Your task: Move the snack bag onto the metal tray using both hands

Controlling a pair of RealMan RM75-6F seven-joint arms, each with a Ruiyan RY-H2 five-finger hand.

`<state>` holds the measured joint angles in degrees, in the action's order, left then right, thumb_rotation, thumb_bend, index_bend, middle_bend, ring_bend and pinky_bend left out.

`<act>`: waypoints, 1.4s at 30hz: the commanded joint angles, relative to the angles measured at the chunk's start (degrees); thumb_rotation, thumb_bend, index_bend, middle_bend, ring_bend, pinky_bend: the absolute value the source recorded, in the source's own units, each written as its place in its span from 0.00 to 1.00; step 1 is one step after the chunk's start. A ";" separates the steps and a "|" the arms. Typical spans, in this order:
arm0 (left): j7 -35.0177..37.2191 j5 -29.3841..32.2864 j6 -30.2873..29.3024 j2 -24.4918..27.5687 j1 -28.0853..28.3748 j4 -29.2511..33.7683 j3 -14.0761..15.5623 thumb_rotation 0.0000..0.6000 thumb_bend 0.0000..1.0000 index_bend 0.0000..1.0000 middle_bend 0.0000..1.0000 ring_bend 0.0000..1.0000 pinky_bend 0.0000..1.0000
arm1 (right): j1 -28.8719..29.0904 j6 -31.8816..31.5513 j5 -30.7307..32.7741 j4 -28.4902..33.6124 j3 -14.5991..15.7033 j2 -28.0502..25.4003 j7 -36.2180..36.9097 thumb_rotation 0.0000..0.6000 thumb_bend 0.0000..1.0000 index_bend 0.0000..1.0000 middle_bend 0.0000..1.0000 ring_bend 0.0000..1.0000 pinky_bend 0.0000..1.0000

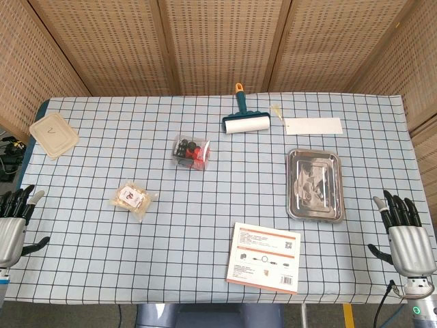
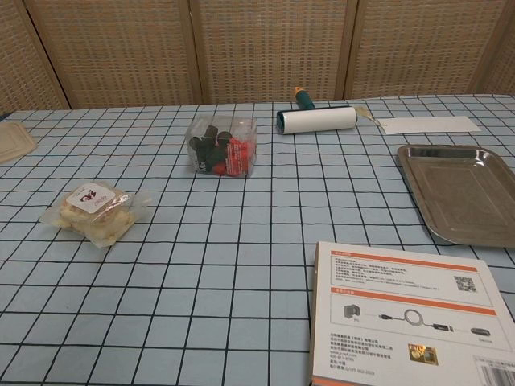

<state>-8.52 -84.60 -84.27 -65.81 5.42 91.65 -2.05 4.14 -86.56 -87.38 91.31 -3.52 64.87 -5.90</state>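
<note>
Both hands, left hand [image 1: 13, 225] and right hand [image 1: 408, 239], hang open and empty at the bench edges, so I'd reach both to the snack bag [image 1: 134, 198] lying well left of the metal tray [image 1: 315, 214], cupping each side evenly.

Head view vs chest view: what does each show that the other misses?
Head view only: both hands, left hand and right hand, open at the table's near corners, holding nothing, and the beige lid whole.

Chest view only: nothing extra; the lid is cropped at the left edge and the tray at the right.

Both: snack bag, clear box, lint roller, white card, tray, orange-striped box.
</note>
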 commanded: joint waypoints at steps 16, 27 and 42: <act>-0.93 -1.44 0.44 -0.52 0.57 -0.28 0.64 1.00 0.04 0.00 0.00 0.00 0.00 | 0.06 0.58 -0.02 -0.86 0.19 -0.20 1.68 1.00 0.09 0.00 0.00 0.00 0.00; -2.09 -1.20 3.37 0.61 2.85 0.72 -0.12 1.00 0.04 0.00 0.00 0.00 0.00 | -0.08 0.46 -0.24 -0.19 0.32 -0.78 1.74 1.00 0.09 0.00 0.00 0.00 0.00; -21.67 15.08 24.88 -2.30 19.52 2.83 -7.19 1.00 0.00 0.00 0.00 0.00 0.00 | -0.50 -0.29 3.73 -0.88 -2.18 -1.40 1.62 1.00 0.09 0.04 0.00 0.00 0.00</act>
<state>-26.71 -73.00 -62.94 -66.13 21.76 95.23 -8.17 3.65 -86.91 -83.72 90.43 -5.63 63.53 -4.35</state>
